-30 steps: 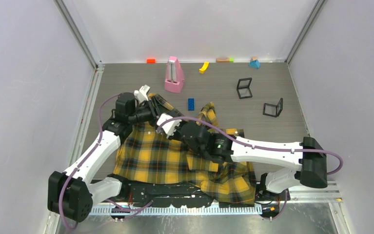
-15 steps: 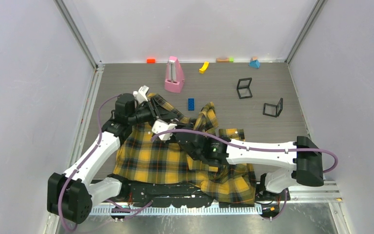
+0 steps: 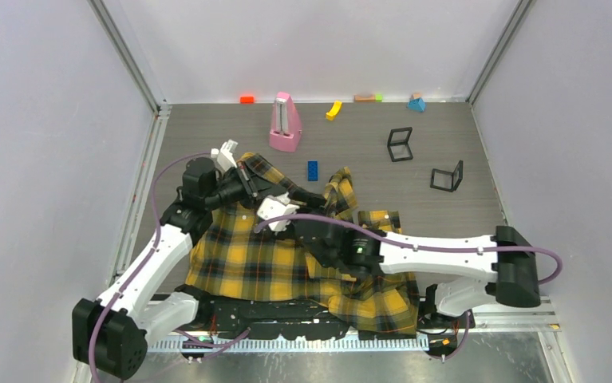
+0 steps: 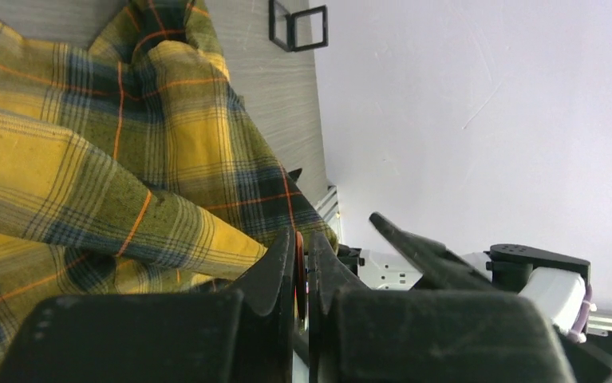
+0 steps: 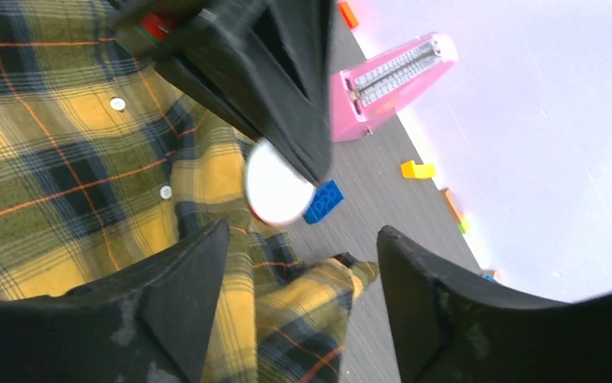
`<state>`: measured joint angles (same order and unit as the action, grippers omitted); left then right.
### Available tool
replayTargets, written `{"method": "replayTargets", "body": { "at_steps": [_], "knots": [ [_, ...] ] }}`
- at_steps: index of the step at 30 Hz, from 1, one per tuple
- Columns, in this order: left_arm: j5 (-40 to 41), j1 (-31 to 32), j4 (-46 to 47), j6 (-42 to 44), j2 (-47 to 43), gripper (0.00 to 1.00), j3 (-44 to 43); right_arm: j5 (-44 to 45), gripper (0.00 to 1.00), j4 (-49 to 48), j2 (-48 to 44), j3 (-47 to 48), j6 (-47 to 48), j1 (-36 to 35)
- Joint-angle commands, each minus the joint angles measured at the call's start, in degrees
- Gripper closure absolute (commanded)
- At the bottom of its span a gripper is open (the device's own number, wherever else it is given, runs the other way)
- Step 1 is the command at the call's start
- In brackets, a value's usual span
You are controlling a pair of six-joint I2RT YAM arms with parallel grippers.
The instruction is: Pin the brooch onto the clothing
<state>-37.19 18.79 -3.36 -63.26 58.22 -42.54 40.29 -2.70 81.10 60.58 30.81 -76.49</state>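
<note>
The clothing [image 3: 262,259] is a yellow-and-black plaid shirt, spread over the near middle of the table; it also fills the left wrist view [image 4: 87,175] and the right wrist view [image 5: 63,159]. My left gripper [image 3: 256,185] hovers over the shirt's far edge, shut on the brooch [image 4: 300,275], a thin disc seen edge-on between its fingers [image 4: 274,263]. In the right wrist view the brooch [image 5: 277,191] shows as a pale round face with a red rim, pinched by the left gripper's black fingers [image 5: 286,104]. My right gripper [image 5: 301,239] stands open just below it, holding nothing.
A pink metronome [image 3: 285,124] stands at the back, a blue brick [image 3: 312,170] just beyond the shirt. Two black square frames [image 3: 400,144] [image 3: 447,176] sit to the right. Small coloured blocks [image 3: 333,110] line the back wall.
The left gripper has closed on the brooch. The right gripper, shut a moment ago, has opened and let go of it, and its arm has drawn slightly back.
</note>
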Motion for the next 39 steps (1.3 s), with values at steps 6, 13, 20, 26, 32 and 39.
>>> {"method": "replayTargets", "body": {
  "at_steps": [6, 13, 20, 26, 32, 39],
  "knots": [
    [3.2, 0.1, 8.8, 8.5, -6.6, 1.00, 1.9, 1.0, 0.23, 0.0, -16.2, -7.0, -23.2, 2.5],
    [-0.6, 0.1, 15.2, 9.8, -8.8, 1.00, 3.0, -24.3, 0.25, -3.7, -24.2, -11.9, -54.2, 17.2],
    [-6.7, 0.1, 21.3, 9.1, -9.1, 1.00, 3.3, -46.6, 0.35, -14.4, -24.4, -15.8, -75.7, 28.4],
    [-7.7, 0.1, 23.0, 8.1, -9.7, 1.00, 3.0, -57.3, 0.43, -19.8, -21.2, -15.6, -79.7, 31.7],
    [-7.5, 0.3, 25.1, 5.4, -10.2, 1.00, 3.9, -62.8, 0.49, -24.5, -16.7, -14.2, -82.1, 31.9],
    [-7.7, 0.9, 25.6, 5.1, -10.2, 1.00, 4.1, -65.6, 0.59, -28.2, -14.1, -13.3, -83.9, 31.9]
  ]
}}
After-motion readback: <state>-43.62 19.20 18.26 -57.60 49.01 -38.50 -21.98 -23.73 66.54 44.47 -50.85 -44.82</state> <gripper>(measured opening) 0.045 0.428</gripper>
